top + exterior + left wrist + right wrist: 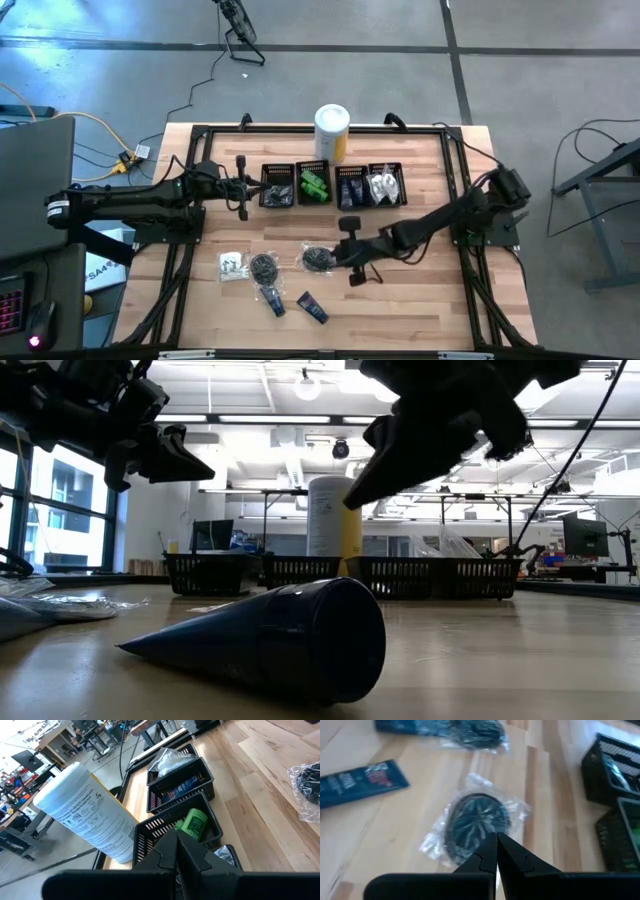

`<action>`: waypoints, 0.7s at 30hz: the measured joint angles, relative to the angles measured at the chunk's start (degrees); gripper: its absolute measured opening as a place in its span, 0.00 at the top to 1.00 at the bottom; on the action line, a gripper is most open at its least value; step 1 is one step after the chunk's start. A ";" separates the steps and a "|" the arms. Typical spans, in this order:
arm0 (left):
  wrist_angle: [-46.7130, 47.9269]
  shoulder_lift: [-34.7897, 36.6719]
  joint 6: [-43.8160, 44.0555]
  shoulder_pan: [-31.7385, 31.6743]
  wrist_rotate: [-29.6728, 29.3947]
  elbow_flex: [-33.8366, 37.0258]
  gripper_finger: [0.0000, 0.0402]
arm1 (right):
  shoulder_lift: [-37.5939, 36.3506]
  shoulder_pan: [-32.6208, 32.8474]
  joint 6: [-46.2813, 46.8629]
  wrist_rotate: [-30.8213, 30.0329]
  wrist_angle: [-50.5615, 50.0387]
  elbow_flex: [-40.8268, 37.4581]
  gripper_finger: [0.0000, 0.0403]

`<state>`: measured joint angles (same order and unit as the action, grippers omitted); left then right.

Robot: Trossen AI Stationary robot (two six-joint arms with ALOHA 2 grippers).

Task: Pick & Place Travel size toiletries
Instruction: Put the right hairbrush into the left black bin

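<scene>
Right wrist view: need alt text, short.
The right gripper, fingers shut, hovers over a black round bundle in a clear plastic bag on the light wooden table. A dark blue flat tube lies beside it, a second black bagged bundle beyond, black mesh bins to one side.

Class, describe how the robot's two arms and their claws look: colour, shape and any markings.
Both arms are dark, jointed and slender. The left arm carries white bands near its base. The left claw and right claw each have two black, wedge-shaped fingers tapering to a point.

Bagged black bundle point(476, 822) lies flat on table.
</scene>
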<state>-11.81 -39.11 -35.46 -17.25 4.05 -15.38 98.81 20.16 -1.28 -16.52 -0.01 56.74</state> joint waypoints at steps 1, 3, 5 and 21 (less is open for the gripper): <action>0.00 0.00 0.10 0.01 0.00 0.00 1.00 | 0.26 0.49 -0.36 -0.10 0.07 0.01 0.99; 0.00 0.00 0.11 -0.01 0.00 0.00 1.00 | 0.54 1.33 -0.17 0.04 0.23 0.08 0.99; 0.00 0.00 0.11 0.01 0.00 0.00 1.00 | 0.89 1.52 0.37 0.62 0.32 0.14 0.99; 0.00 0.00 -0.06 0.01 0.00 0.00 1.00 | 1.98 1.71 0.99 4.13 1.32 0.09 0.75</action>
<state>-11.81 -39.11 -35.52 -17.24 4.05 -15.38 100.79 21.86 -0.29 -12.39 1.32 56.83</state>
